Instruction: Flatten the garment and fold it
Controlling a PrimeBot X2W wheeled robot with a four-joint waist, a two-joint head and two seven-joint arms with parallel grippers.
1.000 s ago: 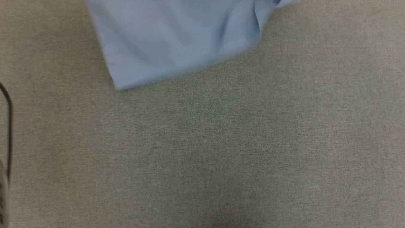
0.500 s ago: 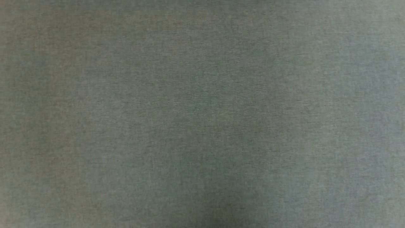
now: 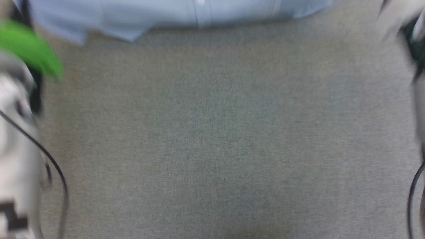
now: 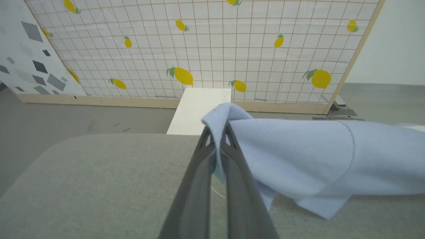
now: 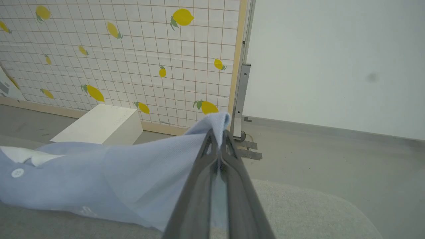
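**Blue polo strung between two pinching grippers above the table**

The shirt (image 4: 298, 156) is a pale blue polo of fine ribbed knit, soft enough to sag in smooth folds. It hangs across the far part of the table (image 4: 99, 182), raised at both ends, and its lower edge droops down to the table top. A white collar (image 5: 20, 154) and a round white button (image 5: 17, 173) show near its middle. A small white logo (image 5: 87, 209) sits low on the chest, too small to read.

The table is covered in grey-green woven cloth with a coarse, flat weave, and its corner is rounded.

The left gripper (image 4: 218, 131) has its two long dark fingers pressed together on a bunched fold of the knit, which pokes up past the tips. The right gripper (image 5: 218, 136) does the same at the other end, jaws closed on a pinch of fabric. Both reach forward over the table, fingers pointing at its far side. From the head, blurred, a pale left forearm (image 3: 13, 166) with a green patch (image 3: 30, 49) and a thin black cable (image 3: 49, 166) stands at the table's left side.

Beyond the table stands a wood-framed screen (image 4: 232, 49), white with a thin grid and yellow lemons. A white block (image 4: 199, 109) lies on the grey floor (image 4: 66, 116) at its foot, and a plain wall (image 5: 332, 66) rises behind the table's right side.
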